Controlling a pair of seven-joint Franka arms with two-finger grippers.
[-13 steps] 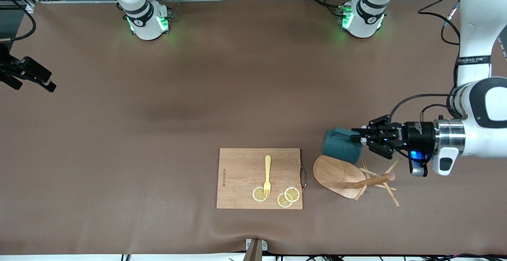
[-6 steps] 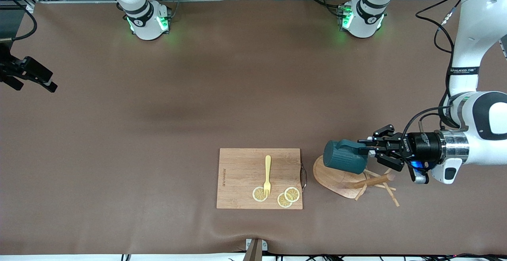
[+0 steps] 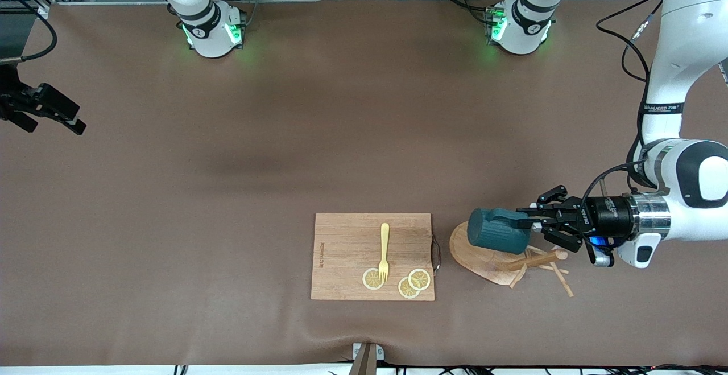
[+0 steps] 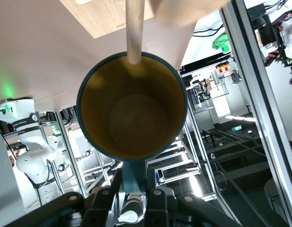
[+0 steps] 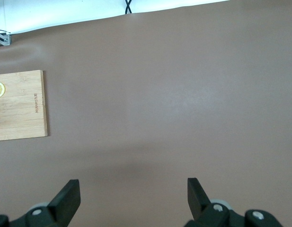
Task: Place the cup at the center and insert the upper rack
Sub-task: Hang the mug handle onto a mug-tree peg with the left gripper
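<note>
Left tool (image 3: 526, 222) clamps the cup (image 3: 496, 231) by its handle over the standing upper rack (image 3: 500, 255) — lift clear before travelling. Right tool (image 5: 134, 198) waits, spread, empty.

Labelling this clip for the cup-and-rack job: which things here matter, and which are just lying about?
Job:
- cup, held by its handle in the left gripper
- upper rack, standing upright

Lying about:
- cutting board
- yellow fork
- lemon slices
- right gripper, open, waiting
</note>
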